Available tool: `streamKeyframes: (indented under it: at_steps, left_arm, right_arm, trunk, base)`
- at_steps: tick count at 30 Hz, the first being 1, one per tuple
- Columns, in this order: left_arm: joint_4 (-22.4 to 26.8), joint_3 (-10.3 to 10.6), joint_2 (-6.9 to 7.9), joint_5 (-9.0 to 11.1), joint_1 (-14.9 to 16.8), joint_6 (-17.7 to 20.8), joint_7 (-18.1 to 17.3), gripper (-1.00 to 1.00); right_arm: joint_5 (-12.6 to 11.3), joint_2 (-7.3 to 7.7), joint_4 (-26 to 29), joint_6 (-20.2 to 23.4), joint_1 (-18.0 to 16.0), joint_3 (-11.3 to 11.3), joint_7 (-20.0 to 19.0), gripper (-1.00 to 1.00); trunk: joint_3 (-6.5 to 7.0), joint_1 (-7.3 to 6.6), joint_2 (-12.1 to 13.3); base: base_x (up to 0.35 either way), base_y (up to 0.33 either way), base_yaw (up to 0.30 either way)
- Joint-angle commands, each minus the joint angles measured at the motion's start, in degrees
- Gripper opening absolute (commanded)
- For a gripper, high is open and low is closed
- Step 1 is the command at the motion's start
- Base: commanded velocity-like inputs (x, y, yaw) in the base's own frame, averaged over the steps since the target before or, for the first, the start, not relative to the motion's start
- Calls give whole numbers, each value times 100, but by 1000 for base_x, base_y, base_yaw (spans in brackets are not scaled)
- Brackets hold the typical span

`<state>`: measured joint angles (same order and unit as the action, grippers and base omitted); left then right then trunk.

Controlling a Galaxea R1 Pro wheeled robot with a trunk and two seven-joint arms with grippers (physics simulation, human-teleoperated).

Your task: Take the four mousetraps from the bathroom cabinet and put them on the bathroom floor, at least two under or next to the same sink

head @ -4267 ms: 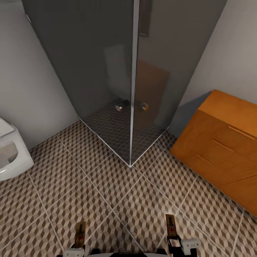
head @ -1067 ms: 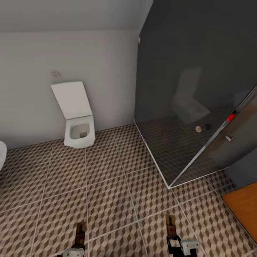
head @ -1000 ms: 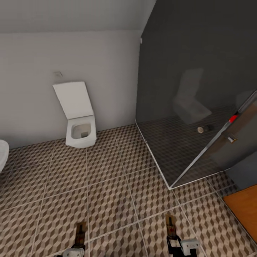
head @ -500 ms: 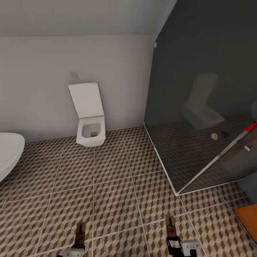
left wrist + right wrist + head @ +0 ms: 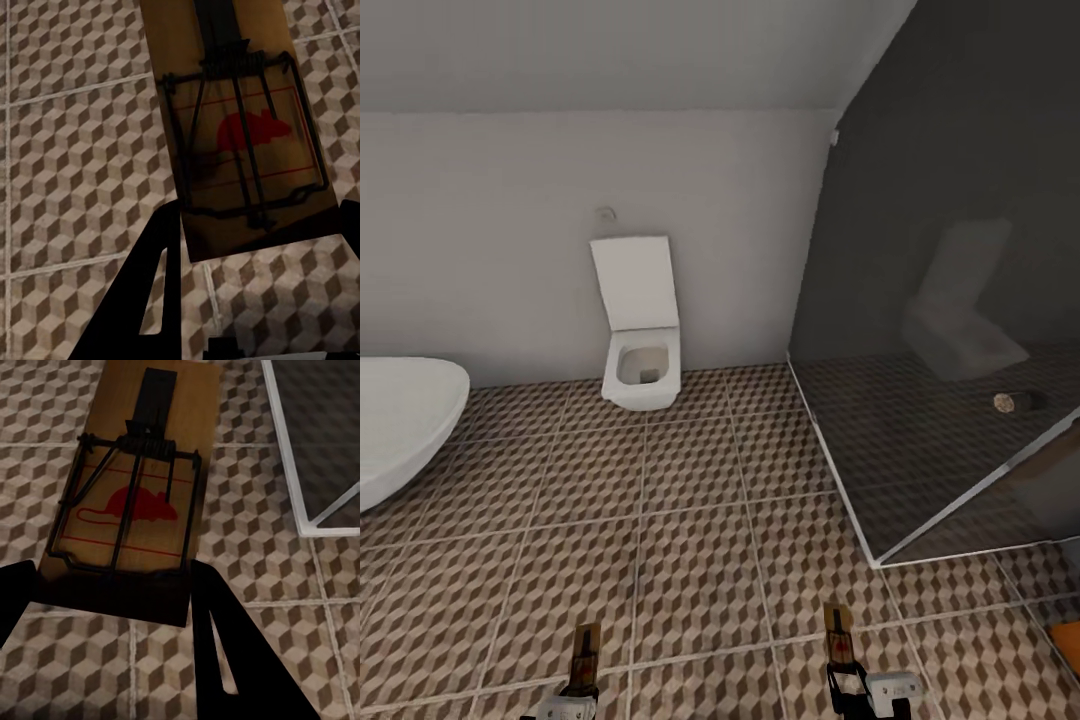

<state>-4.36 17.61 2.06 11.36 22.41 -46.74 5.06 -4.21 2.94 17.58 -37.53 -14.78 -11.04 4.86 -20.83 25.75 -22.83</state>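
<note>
- Mousetraps, flat tan wooden boards with black wire springs and a red mouse print, are riding one in each claw: the left gripper point(image 5: 582, 690) is pinching one mousetrap point(image 5: 236, 142) by its near end, and the right gripper point(image 5: 857, 688) is pinching the other mousetrap point(image 5: 131, 510) the same way, with dark fingers point(image 5: 217, 652) showing beside the board.
- Both boards are sticking out forward over the bathroom floor point(image 5: 700, 540), large tiles printed with a brown, beige and white cube pattern, and neither is lying on it yet.
- Farther out, a white boxy toilet point(image 5: 643, 360) with its lid raised is standing against the far pale wall point(image 5: 510, 240), left of centre.
- A white rounded bathtub edge point(image 5: 400, 420) is showing at the left, and a dark glass shower enclosure point(image 5: 960, 330) is occupying the right, its corner frame meeting the tiles near the right claw.
- A sliver of orange-brown wood point(image 5: 1068, 640) is showing at the far right edge; it is probably the cabinet, too little to tell.
- Judging progress: two traps seem to be in transit; no trap is visible on the tiles, so setting them down beside the sink, and dealing with the other two, looks left to do.
</note>
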Motion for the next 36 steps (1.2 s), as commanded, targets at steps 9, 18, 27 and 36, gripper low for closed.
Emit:
streamKeyframes:
  at_steps: [9,18,27,36]
  left_arm:
    - [-21,50,-4,-2,9,-28,47,-100]
    - [-21,50,-4,-2,9,-28,47,-100]
    - [-21,50,-4,-2,9,-28,47,-100]
    - [-21,50,-12,-2,9,-28,47,-100]
  right_arm:
    - [-63,5,-1,-18,0,-47,-2,-100]
    - [-63,9,-1,-18,-3,-47,-2,-100]
    - [-63,47,-1,-50,-4,-47,-2,-100]
    - [-60,54,-1,-70,-2,-47,-3,-100]
  trunk:
    - [57,3,-9]
    - [122,3,-9]
    - [152,3,-9]
    - [153,3,-9]
  base:
    - [-36,187,193]
    - [-92,241,193]
    - [-16,36,102]
    - [0,1,3]
